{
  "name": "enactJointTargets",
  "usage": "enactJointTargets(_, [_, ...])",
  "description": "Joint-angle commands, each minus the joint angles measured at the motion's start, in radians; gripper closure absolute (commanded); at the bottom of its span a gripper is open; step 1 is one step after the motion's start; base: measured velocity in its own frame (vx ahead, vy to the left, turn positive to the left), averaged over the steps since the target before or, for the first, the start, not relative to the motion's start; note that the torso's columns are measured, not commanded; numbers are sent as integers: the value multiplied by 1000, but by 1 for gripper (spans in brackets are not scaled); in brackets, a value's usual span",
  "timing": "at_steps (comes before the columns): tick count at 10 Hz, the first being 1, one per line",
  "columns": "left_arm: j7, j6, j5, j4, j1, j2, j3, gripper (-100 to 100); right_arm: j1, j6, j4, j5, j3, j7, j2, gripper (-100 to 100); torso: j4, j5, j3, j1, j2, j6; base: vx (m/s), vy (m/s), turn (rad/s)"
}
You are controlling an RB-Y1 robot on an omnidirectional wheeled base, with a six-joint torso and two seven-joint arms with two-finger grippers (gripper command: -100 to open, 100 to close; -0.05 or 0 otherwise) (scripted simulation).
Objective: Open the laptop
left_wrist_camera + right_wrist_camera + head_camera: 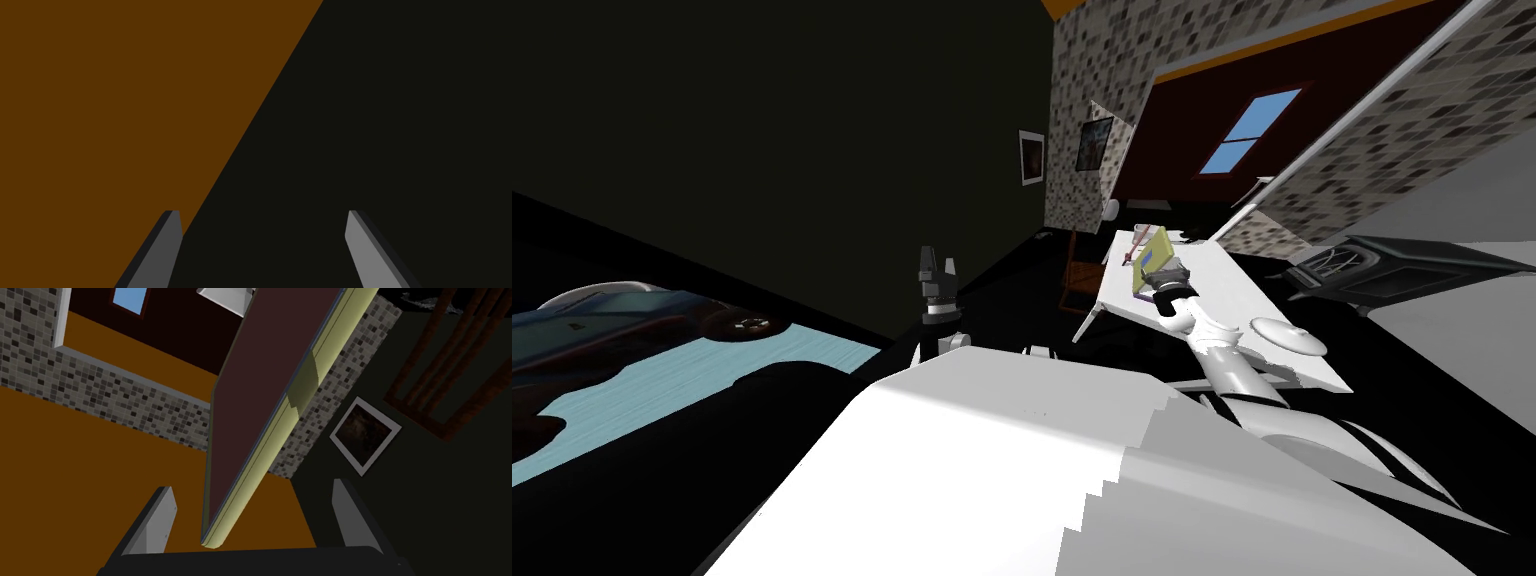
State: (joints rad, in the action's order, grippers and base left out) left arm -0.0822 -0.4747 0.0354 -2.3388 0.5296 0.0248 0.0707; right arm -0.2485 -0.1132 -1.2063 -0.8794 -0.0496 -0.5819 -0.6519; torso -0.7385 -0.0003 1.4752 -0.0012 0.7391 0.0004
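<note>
A: Where is the laptop (1158, 252) at this moment?
B: It stands on the white bench (1237, 290), near the far end, in front of the robot and to its right. The lid (260, 388) is raised from the base, so the laptop is partly open
A: Which arm is at it?
B: The right one. The right end effector (252, 485) is released: its 2 fingers (156, 520) stand wide apart, and the free edge of the lid passes between them. The dark brown face of the lid looks toward 1 finger, the pale yellow-green side toward the other. I see a gap on both sides, so neither finger presses the lid
A: What about the left end effector (937, 263)?
B: It is held up on the robot's left side, well apart from the bench. Its 2 fingers are also spread and hold nothing
A: Anything else on the bench?
B: Yes, 1 white round object (1288, 335) lies nearer to the robot than the laptop, apart from it
</note>
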Motion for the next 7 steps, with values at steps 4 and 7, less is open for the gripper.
enactJointTargets(4, [0, 0, 0, 0, 0, 0, 0, 0, -75, -39, 116, -93, -17, -63, -101, -100, 0, 0, 0, 2, 0, 0, 38, 154, -41])
enactJointTargets(7, [0, 0, 0, 0, 0, 0, 0, 0, -79, -44, 123, -58, 0, -61, -137, -100, 0, -1, 0, -4, 0, 0, 28, 28, 20])
